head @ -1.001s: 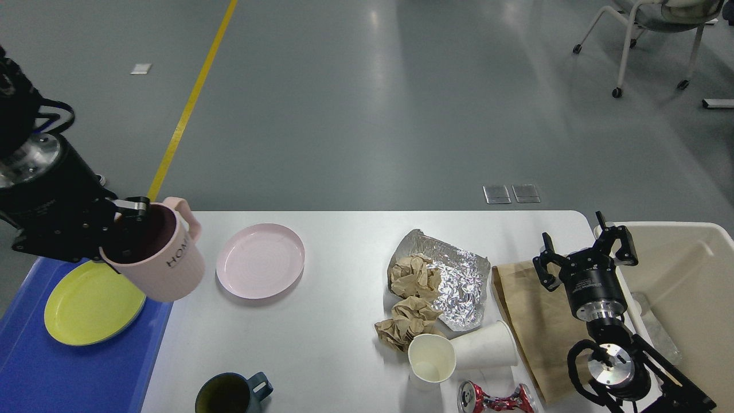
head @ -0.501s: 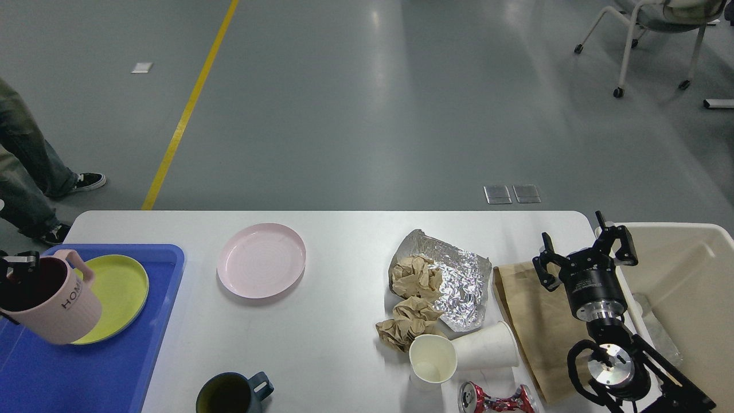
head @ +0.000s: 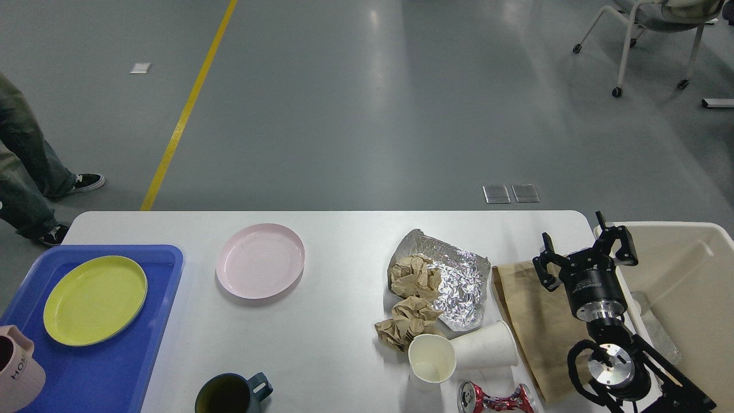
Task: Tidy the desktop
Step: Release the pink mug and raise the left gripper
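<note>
The white desktop point(head: 332, 338) holds a pink plate point(head: 260, 268), a dark teal mug point(head: 229, 393), a sheet of foil point(head: 459, 281), two crumpled brown paper balls point(head: 414, 275), two paper cups point(head: 431, 358), a crushed red can point(head: 496, 398) and a brown paper bag point(head: 530, 321). A pink mug point(head: 16, 373) shows at the lower left edge over the blue tray point(head: 103, 367); what holds it is out of view. My left gripper is out of view. My right gripper point(head: 582, 252) is open and empty above the bag's right edge.
A yellow-green plate point(head: 95, 299) lies in the blue tray. A beige bin point(head: 688, 275) stands off the desktop's right end. A person's legs point(head: 23, 166) stand at the far left. A chair point(head: 654, 34) is at the back right.
The left arm carried the pink mug left and down over the blue tray and left the view; only the mug shows at the edge. The right arm has not moved.
</note>
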`<state>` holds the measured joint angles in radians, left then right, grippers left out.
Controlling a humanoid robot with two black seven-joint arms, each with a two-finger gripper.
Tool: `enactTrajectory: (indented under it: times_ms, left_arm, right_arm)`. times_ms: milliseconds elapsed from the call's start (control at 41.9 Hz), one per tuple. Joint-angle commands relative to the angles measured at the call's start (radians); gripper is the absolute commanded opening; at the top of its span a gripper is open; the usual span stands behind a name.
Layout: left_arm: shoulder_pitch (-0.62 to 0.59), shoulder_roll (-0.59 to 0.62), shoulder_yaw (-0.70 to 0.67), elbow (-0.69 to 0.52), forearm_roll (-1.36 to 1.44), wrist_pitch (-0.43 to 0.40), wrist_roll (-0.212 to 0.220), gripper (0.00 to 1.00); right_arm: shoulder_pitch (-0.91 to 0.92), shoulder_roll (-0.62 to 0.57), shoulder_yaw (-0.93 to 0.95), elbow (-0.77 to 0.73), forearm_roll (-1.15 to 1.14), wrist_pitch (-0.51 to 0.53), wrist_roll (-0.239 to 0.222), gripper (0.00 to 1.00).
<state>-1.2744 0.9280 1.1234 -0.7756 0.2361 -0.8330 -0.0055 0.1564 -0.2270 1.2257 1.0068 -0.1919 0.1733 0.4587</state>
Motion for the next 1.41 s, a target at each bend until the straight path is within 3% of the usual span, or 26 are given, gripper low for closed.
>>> enactTrajectory:
  times_ms: [0, 215, 811, 1001, 1121, 1216, 1288, 1383]
  left_arm:
    - [0.131, 0.002, -0.146, 0.074, 0.054, 0.000, 0.009, 0.03]
    - [0.219, -0.009, -0.218, 0.153, 0.062, 0.015, 0.012, 0.03]
    - [0.290, -0.014, -0.298, 0.177, 0.057, 0.048, 0.015, 0.06]
    - [0.294, -0.014, -0.304, 0.177, 0.048, 0.061, 0.009, 0.12]
    - [0.296, -0.009, -0.307, 0.179, 0.045, 0.083, -0.002, 0.27]
    - [0.296, -0.006, -0.307, 0.179, 0.045, 0.106, -0.004, 0.66]
    - [0.296, -0.005, -0.310, 0.177, 0.046, 0.109, -0.005, 0.86]
    - [0.296, -0.006, -0.310, 0.177, 0.046, 0.106, -0.007, 0.94]
  right_arm:
    - [0.000, 0.000, 0.000, 0.000, 0.000, 0.000, 0.000, 1.00]
    - [0.000, 0.000, 0.000, 0.000, 0.000, 0.000, 0.000, 1.00]
    - [0.000, 0.002, 0.000, 0.000, 0.000, 0.000, 0.000, 1.00]
    - [0.000, 0.000, 0.000, 0.000, 0.000, 0.000, 0.000, 1.00]
    - [0.000, 0.002, 0.000, 0.000, 0.000, 0.000, 0.000, 1.00]
    - [0.000, 0.000, 0.000, 0.000, 0.000, 0.000, 0.000, 1.00]
    - [0.000, 0.000, 0.000, 0.000, 0.000, 0.000, 0.000, 1.00]
    - [0.000, 0.000, 0.000, 0.000, 0.000, 0.000, 0.000, 1.00]
